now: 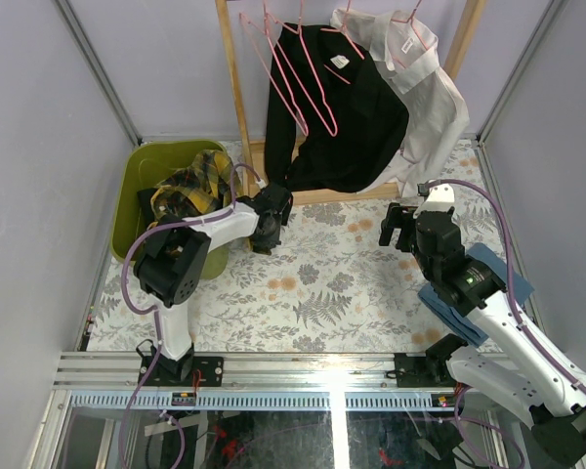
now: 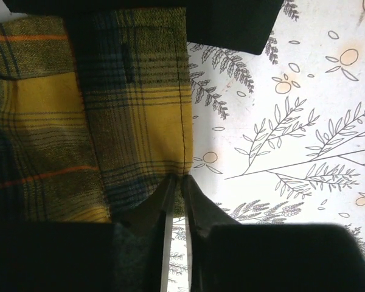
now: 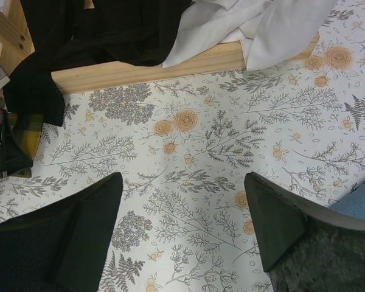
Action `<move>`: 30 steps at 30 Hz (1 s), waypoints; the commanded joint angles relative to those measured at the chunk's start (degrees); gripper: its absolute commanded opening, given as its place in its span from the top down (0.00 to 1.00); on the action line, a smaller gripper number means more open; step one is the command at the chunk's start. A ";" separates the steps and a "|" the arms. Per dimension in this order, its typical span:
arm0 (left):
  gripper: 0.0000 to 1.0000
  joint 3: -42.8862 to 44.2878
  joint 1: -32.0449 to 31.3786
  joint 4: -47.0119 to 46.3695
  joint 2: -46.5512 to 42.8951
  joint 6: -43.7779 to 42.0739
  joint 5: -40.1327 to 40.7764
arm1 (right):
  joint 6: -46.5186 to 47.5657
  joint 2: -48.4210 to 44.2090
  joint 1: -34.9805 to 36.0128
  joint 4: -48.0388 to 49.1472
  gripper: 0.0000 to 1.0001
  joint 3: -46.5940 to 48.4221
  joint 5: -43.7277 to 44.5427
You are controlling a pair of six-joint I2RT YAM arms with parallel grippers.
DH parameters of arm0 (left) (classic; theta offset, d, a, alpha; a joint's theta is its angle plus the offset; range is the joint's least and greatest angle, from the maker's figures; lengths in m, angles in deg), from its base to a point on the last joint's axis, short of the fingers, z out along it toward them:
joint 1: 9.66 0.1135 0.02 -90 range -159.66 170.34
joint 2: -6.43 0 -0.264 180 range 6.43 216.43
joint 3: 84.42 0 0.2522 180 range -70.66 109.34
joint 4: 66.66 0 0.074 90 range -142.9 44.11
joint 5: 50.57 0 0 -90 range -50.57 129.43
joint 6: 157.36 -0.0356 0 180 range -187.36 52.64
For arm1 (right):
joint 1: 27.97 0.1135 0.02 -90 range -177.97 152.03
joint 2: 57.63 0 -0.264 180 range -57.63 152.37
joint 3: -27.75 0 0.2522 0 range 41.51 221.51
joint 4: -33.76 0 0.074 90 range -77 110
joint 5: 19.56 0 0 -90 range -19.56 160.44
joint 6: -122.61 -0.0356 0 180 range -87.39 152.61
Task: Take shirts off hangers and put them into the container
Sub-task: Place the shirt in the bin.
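The yellow-and-black plaid shirt (image 1: 190,186) lies bunched over the olive-green container (image 1: 137,191) at the left, and part of it trails out toward the rack. My left gripper (image 2: 181,179) is shut on the lower hem of this plaid shirt (image 2: 79,121), low over the tablecloth by the rack base (image 1: 271,217). A black shirt (image 1: 342,127) and a white shirt (image 1: 425,83) hang on pink hangers (image 1: 308,83) from the wooden rack. My right gripper (image 1: 400,227) hovers open over the tablecloth (image 3: 182,207) with nothing between its fingers.
The wooden rack base (image 3: 170,64) runs across the back, with the black shirt (image 3: 109,30) and white shirt (image 3: 255,24) drooping over it. A folded blue cloth (image 1: 503,278) lies under the right arm. Grey walls close in both sides.
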 commanded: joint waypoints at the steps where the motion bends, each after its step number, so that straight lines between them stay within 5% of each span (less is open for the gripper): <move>1: 0.98 -4.36 0.44 5.01 2.98 -1.86 1.84 | -0.67 -0.07 0.18 0.70 0.12 0.52 0.74; 20: 0.98 -0.11 -1.04 8.67 -9.30 -7.44 -3.64 | -0.58 0.39 0.14 1.06 0.11 0.18 1.33; 25: 0.61 1.34 -0.97 9.93 -6.16 -5.78 1.41 | -0.37 0.38 0.18 0.72 0.11 0.26 1.30; 30: 0.43 5.42 -0.96 9.11 -2.14 -4.54 2.38 | 0.28 -0.32 0.18 0.44 0.11 0.38 1.90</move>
